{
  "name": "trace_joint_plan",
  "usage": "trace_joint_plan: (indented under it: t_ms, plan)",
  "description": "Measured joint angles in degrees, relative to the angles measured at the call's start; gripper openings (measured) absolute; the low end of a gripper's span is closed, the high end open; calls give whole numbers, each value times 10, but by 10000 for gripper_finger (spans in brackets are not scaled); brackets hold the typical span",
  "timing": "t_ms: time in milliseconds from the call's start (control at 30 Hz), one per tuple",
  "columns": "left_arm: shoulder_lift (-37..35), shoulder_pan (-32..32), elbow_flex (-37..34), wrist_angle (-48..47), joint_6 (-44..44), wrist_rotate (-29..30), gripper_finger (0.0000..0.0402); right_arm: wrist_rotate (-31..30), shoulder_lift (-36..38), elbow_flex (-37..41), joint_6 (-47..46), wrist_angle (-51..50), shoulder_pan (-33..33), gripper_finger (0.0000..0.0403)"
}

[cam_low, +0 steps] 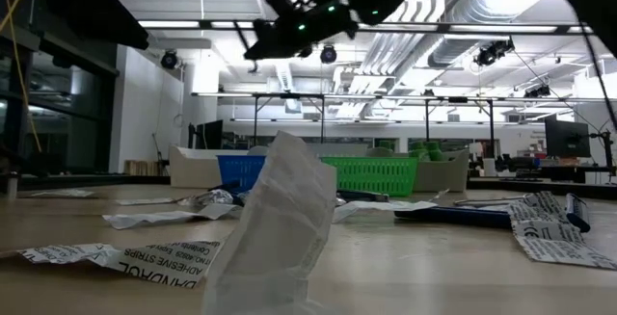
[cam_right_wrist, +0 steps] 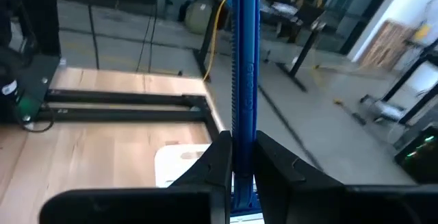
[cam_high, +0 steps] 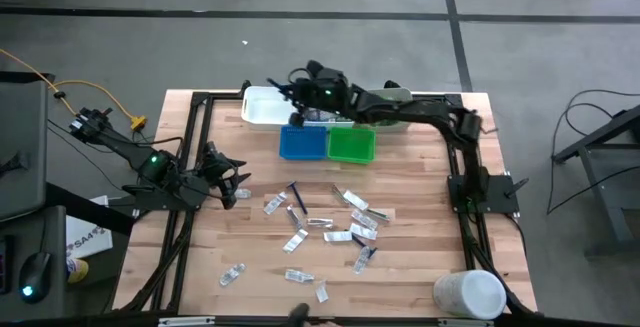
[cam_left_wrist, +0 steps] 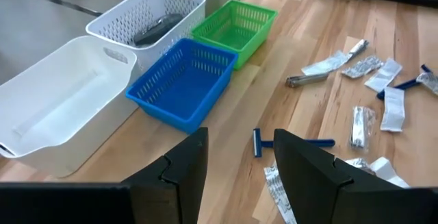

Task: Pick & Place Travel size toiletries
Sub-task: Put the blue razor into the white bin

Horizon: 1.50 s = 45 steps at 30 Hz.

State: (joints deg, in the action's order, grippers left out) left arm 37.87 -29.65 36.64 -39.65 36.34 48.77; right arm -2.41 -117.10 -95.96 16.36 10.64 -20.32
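Nearest the counter's (cam_high: pixel 400 277) front edge, scattered packets (cam_high: pixel 350 229) and a blue razor (cam_left_wrist: pixel 259 142); left gripper (cam_high: pixel 232 177) beside them, parted, empty. Farther back, right gripper (cam_high: pixel 297 91), above the white basket (cam_high: pixel 262 105), pinches a blue stick (cam_right_wrist: pixel 244 66).

The blue stick (cam_right_wrist: pixel 244 59) in the right claw (cam_right_wrist: pixel 239 157) runs off the frame's top. A blurred packet (cam_low: pixel 275 228) blocks the low view's centre. The white container (cam_high: pixel 468 295) is cut off at the left wrist view's left edge.

White tub (cam_left_wrist: pixel 61 107), white basket (cam_left_wrist: pixel 147 15), blue basket (cam_left_wrist: pixel 181 83), green basket (cam_left_wrist: pixel 236 22) together; white cylinder (cam_high: pixel 468 294) apart
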Motion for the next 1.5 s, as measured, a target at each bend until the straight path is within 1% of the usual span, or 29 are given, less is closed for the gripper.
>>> trace_joint_plan:
  t_ms: [100,233,333,433,467,533,600,633,767,867,1200,1300,1433,1500]
  plan:
    - [0,0,0,0,0,0,166,9,-56,-75,-6,-48,-5,32]
    - [0,0,0,0,0,-2,166,13,-118,-152,-18,-116,-17,32]
    - [0,0,0,-1,0,-2,166,14,-150,-187,-33,-134,-27,35]
    - [0,0,0,-5,1,-2,166,44,-163,-191,-61,-122,-35,47]
    - [0,0,0,-6,1,-2,166,45,-165,-191,-69,-121,-37,48]
    - [0,0,0,-9,2,-3,166,43,-165,-190,-88,-121,-37,49]
    - [0,0,0,-9,2,-3,166,54,-165,-191,-114,-118,-38,47]
    - [0,0,0,-9,2,-3,166,58,-165,-191,-117,-118,-40,47]
    - [0,0,0,-9,2,-3,166,41,-165,-191,-117,-126,-41,51]
    - [0,0,0,-9,2,-3,166,40,-165,-191,-120,-130,-42,68]
    - [0,0,0,-9,4,-4,166,45,-162,-191,-140,-137,-48,145]
    - [0,0,0,-9,11,-6,166,59,-144,-190,-157,-176,-49,156]
    - [0,0,0,-9,15,-6,166,99,-96,-192,-155,-285,-41,159]
    - [0,0,0,-8,15,-7,166,119,-75,-192,-151,-364,-35,157]
